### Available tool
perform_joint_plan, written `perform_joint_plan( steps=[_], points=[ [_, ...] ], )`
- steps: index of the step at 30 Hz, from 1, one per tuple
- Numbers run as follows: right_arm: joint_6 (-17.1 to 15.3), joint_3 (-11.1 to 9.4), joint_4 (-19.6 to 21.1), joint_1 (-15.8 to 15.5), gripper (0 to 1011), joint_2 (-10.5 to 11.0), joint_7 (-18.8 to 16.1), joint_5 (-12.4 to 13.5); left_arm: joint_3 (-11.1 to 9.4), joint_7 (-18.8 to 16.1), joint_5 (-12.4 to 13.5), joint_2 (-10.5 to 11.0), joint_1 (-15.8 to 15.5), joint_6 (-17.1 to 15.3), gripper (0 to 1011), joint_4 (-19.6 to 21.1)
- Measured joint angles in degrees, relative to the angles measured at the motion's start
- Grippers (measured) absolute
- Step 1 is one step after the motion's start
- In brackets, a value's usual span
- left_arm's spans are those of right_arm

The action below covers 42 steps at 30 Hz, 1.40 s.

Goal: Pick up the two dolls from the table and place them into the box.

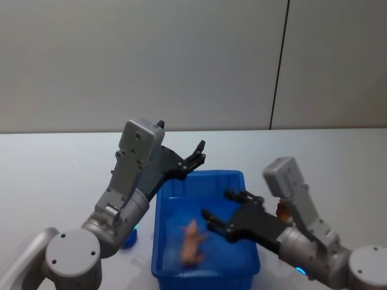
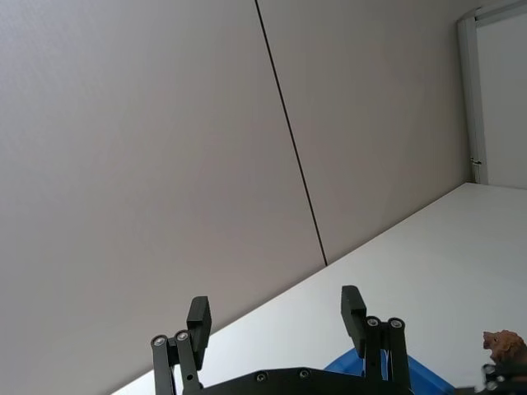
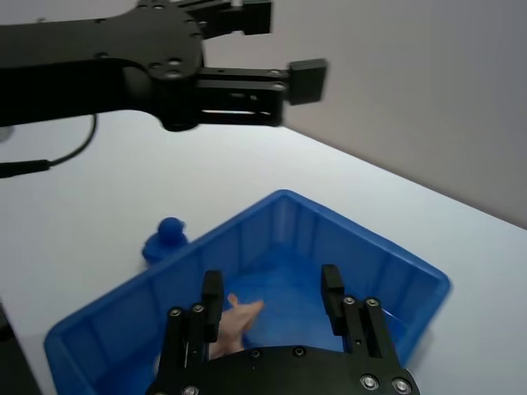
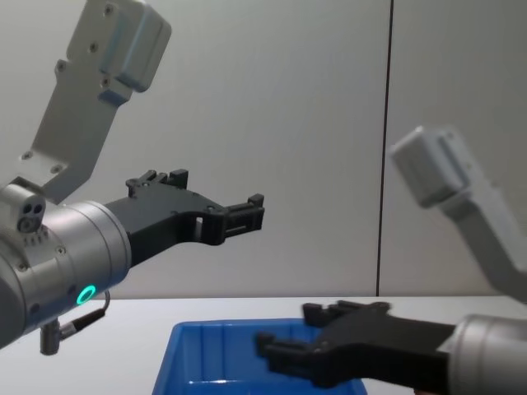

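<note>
1. Blue plastic, the box [image 1: 160,235] sits on the white bench [image 1: 48,175] between the two arms.
2. The right pincer [image 1: 216,203] hovers over the box, fingers spread wide, holding nothing.
3. The pink doll [image 1: 192,243] is inside the box, below that pincer and clear of its fingers. It looks blurred.
4. The left pincer [image 1: 199,154] is raised above the box's far left corner. It too is spread wide and empty.
5. The left wrist view shows the brown doll [image 2: 506,346] on the bench just beside the box. From the head it is a sliver [image 1: 282,209] behind the right arm.
6. The right wrist view shows a small blue object [image 3: 165,239] on the bench by the box's left wall.
7. From the chest, both pincers are seen side-on, the left [image 4: 218,191] high and the right [image 4: 286,325] at the box's rim.
</note>
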<state>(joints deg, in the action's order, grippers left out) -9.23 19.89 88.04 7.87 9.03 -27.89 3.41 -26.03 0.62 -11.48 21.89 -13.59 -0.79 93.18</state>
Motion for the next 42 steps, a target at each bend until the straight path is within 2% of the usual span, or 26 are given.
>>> perform_joint_plan(
  steps=[2,4,5,12,18,29,42],
  points=[
    [0.2,0.5,-2.1,1.6,766,-1.0,-2.6,-0.2,0.0,0.0,0.0,0.0,0.0,0.0,1001,0.0],
    [0.4,0.8,-3.4,2.6,766,-1.6,-4.0,-0.3,0.0,0.0,0.0,0.0,0.0,0.0,1001,0.0],
    [0.5,0.9,-4.0,3.0,822,-1.9,-4.3,-0.4,0.0,0.0,0.0,0.0,0.0,0.0,1001,0.0],
    [1.0,1.6,-7.7,5.8,998,-3.5,-7.4,-0.6,0.0,0.0,0.0,0.0,0.0,0.0,1001,0.0],
    [1.0,1.9,-8.6,6.5,1001,-4.0,-7.3,-0.7,0.0,0.0,0.0,0.0,0.0,0.0,1001,0.0],
    [0.1,2.0,-5.9,4.5,1001,-3.1,-1.6,0.0,0.0,0.0,0.0,0.0,0.0,0.0,1001,0.0],
    [-2.1,1.3,0.0,-0.3,1001,-0.6,9.1,0.7,0.0,0.0,0.0,0.0,0.0,0.0,1001,0.0]
  ],
)
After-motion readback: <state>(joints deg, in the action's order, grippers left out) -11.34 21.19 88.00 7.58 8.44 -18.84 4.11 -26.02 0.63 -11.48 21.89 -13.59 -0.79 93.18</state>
